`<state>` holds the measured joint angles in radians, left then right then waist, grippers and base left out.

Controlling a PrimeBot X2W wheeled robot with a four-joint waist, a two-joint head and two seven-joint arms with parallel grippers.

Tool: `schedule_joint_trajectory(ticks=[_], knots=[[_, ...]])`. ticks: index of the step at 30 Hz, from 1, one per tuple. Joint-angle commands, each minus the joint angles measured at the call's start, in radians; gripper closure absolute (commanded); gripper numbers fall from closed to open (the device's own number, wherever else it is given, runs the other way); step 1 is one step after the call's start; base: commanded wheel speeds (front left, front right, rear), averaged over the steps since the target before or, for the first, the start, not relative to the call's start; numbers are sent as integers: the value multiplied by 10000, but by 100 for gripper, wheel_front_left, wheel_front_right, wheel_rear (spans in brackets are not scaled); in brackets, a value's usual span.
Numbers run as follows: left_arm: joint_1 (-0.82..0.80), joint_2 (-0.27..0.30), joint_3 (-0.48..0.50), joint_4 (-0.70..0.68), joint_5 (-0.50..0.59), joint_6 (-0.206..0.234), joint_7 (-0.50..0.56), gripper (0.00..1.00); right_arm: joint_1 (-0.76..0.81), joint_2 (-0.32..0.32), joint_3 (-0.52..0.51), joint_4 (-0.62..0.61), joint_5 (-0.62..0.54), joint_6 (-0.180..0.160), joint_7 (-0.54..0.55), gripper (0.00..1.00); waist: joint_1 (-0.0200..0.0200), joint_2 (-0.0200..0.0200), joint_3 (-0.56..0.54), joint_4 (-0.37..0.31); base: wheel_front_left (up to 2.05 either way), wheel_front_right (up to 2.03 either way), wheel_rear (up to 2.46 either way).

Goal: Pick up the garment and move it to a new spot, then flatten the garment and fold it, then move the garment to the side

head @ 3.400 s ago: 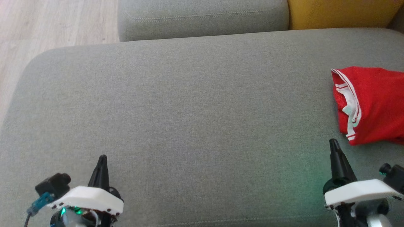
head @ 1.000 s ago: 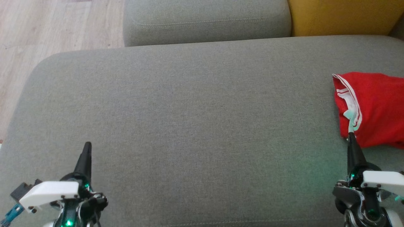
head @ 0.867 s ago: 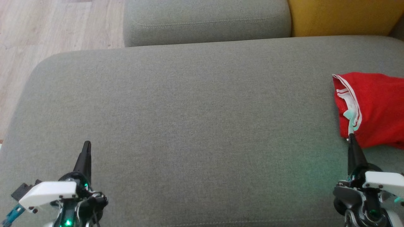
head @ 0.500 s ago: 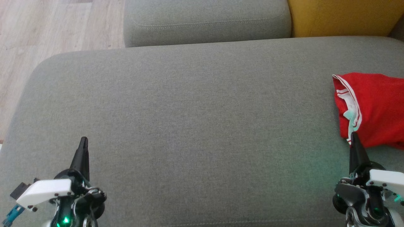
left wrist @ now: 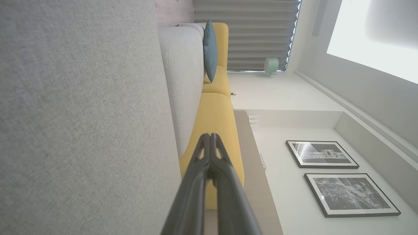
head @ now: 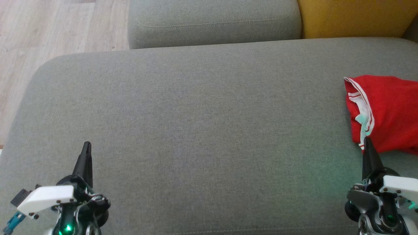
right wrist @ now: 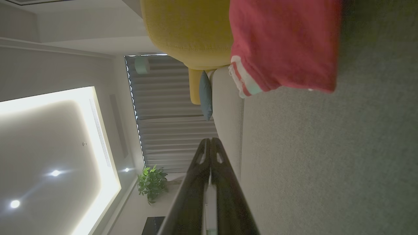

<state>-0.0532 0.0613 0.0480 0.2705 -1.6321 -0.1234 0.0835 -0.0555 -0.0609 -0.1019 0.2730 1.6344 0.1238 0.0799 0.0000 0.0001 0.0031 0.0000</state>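
Two grippers hang low over the grey seat cushion (head: 202, 124), each with its dark fingers pressed together and nothing between them. The left gripper (head: 87, 144) is at the cushion's left end, fingers pointing away from the robot. The garment lies far off to its right, across the whole bare stretch of cushion. In the left wrist view the same closed fingers (left wrist: 209, 135) rise beside the grey fabric.

The right gripper (head: 367, 139) points the same way. The red garment (head: 392, 111) lies on the cushion just ahead of its tips and runs off to their right, past the picture's edge. In the head view the tips overlap the garment's near left corner. The right wrist view shows the closed fingers (right wrist: 209, 139) with grey cushion between them and the garment (right wrist: 284, 42), so they look apart rather than touching.

The garment's left edge carries white stripes (head: 365, 98), and a pale mint patch (head: 361, 118) sits inside that edge. Any print on it is too small to read.

That striped edge faces left, towards the left gripper, and runs roughly in line with the right gripper's fingers. The garment's long axis cannot be told, since its right part is cut off. A yellow cushion (head: 352, 16) stands beyond it.
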Motion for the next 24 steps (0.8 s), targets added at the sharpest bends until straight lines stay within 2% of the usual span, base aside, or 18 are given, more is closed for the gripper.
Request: schedule_joint_trajectory(ticks=[1,24], knots=[[-525,83,391,-264,13,-73,83,100,-497,-115,188,-300,-3,69,87,100,0,-1,0,0,0,0,0],[-531,32,464,-261,74,-73,141,100,-504,-57,106,-295,-71,69,153,100,0,-1,0,0,0,0,0]])
